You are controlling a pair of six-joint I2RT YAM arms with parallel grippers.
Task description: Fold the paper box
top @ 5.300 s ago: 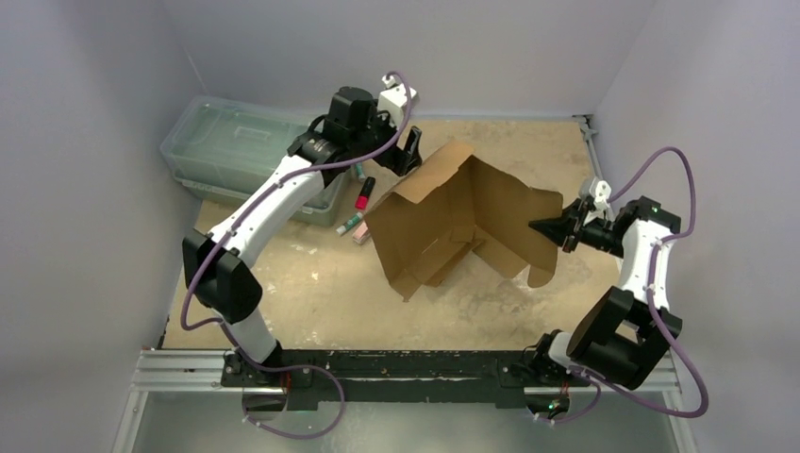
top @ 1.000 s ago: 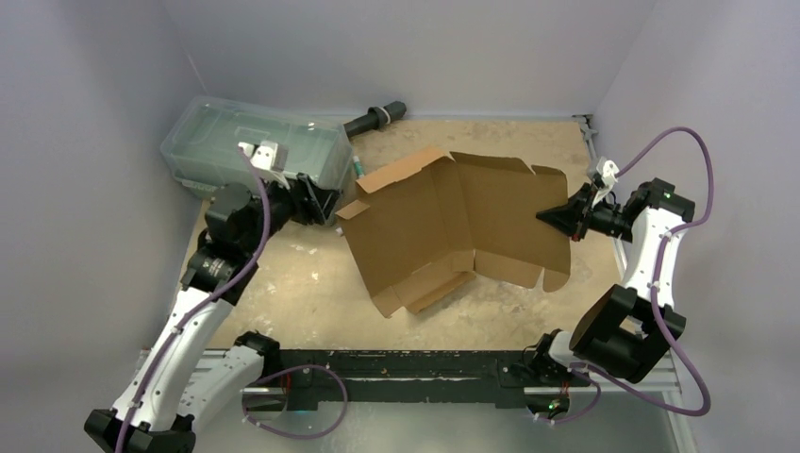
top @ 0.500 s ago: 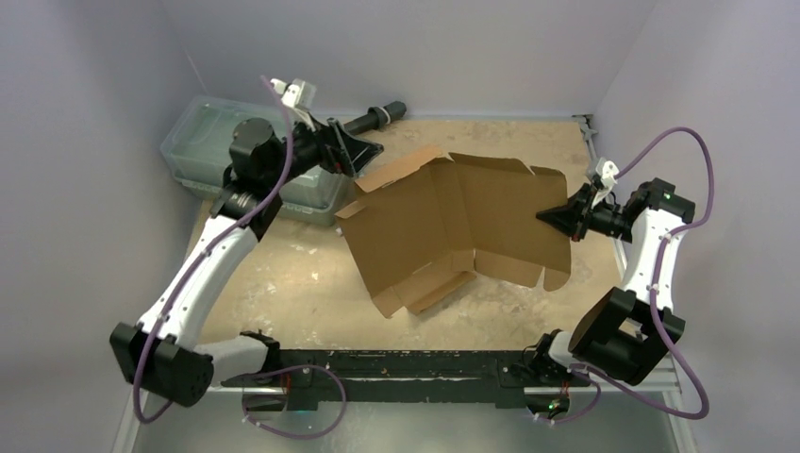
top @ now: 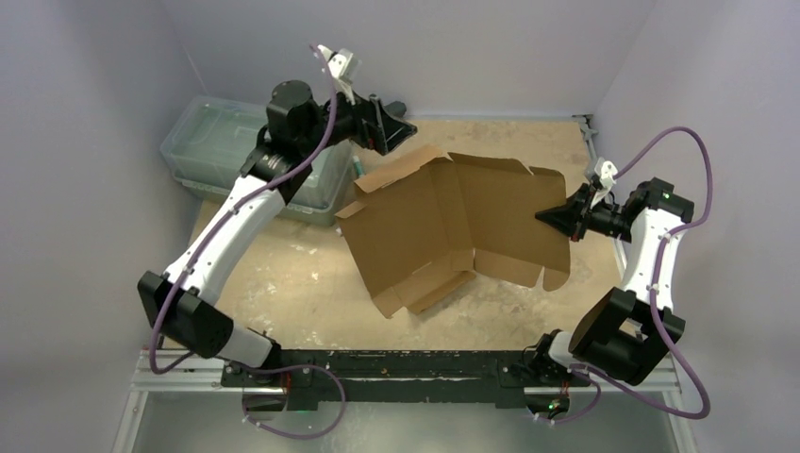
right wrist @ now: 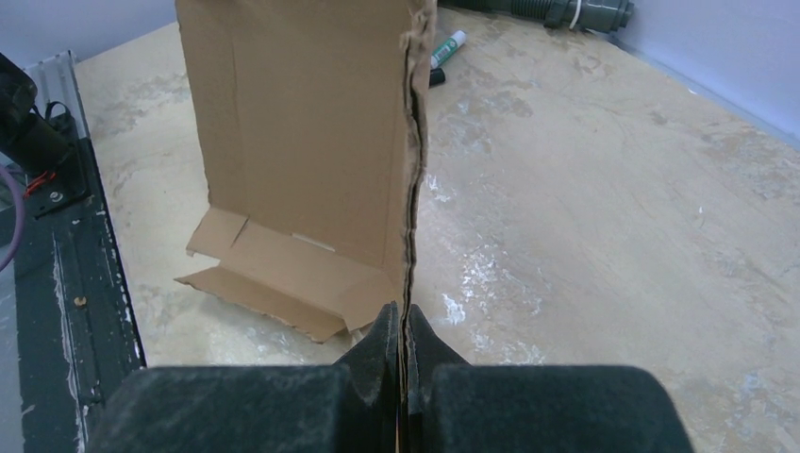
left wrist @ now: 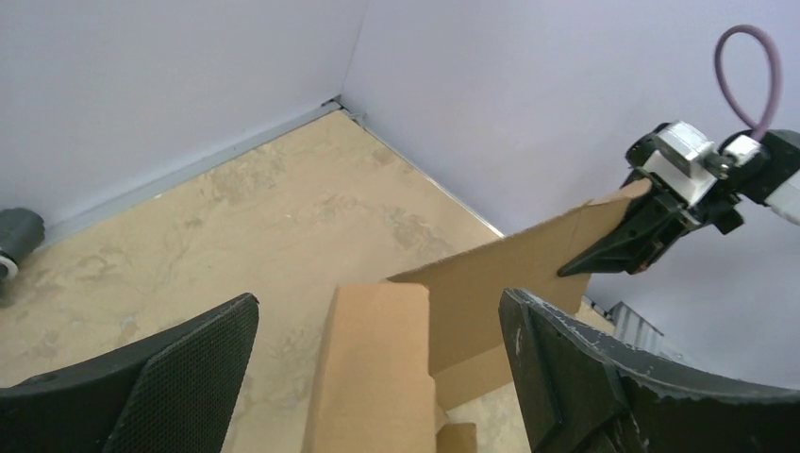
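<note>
Both arms have white shell links and black joint housings: L arm (top: 229, 225) at frame left, R arm (top: 651, 257) at right. Purple cables (left wrist: 750, 29) loop along each. There's a white cam block (top: 338, 62) near top centre-left. L gripper (top: 401, 127) and R gripper (top: 544, 217) are black and wedge-shaped, with mesh-textured fingers (left wrist: 184, 377). A black base rail (top: 406, 366) runs along the bottom.

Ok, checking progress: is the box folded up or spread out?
Mostly spread: box lies open, panels only partly raised, right gripper pinching its edge.

Pale lilac walls (top: 472, 47), scuffed tan tabletop (top: 302, 283)
</note>
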